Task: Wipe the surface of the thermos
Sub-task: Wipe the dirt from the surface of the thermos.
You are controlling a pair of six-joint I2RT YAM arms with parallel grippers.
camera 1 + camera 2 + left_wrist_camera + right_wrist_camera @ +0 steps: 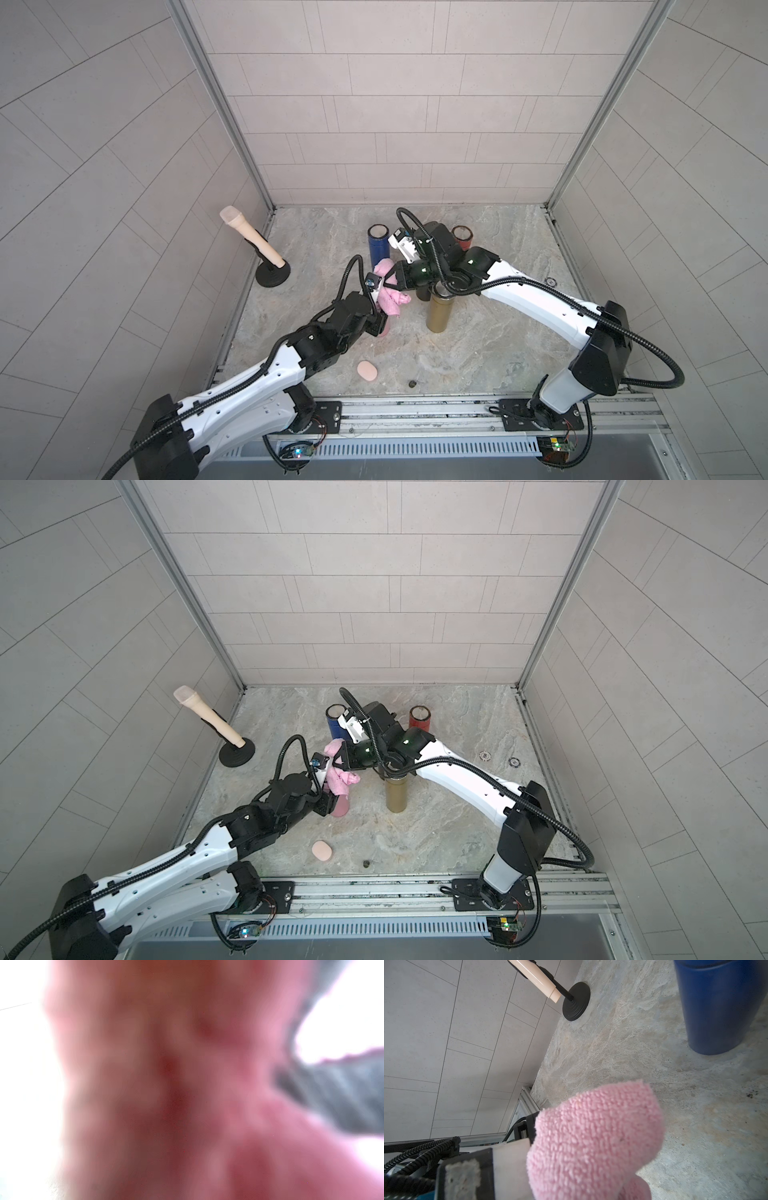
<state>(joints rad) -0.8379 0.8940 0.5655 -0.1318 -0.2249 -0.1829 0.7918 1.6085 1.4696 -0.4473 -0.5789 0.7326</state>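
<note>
In both top views the pink thermos (pixel 384 328) stands near the middle of the tabletop (pixel 498 353), most of its body covered by a pink cloth (pixel 388 293) bunched over its upper part. The left jaws sit low against the thermos, probably to steady it so that rubbing does not tip or slide it. The wrist and the cloth hide whether they actually clamp it, so I cannot tell. The right jaws are closed on the cloth just above, which lets that arm drag the fabric over the surface. A blue thermos (pixel 377 245), a gold thermos (pixel 437 313) and a red thermos (pixel 419 717) stand apart from the pink one and are untouched.

The left wrist view is a close pink blur, most likely the cloth (pixel 166 1084) draped almost onto the lens. It shows nothing of the left jaws.

In the right wrist view a fold of the cloth (pixel 591 1136) bulges up in the foreground, consistent with being pinched below the frame. The blue thermos (pixel 716 1005) stands beyond it on bare tabletop (pixel 623 1053), and a black stand (pixel 576 1001) sits by the wall. Only the very base of the pink thermos seems to peep out under the fabric.
</note>
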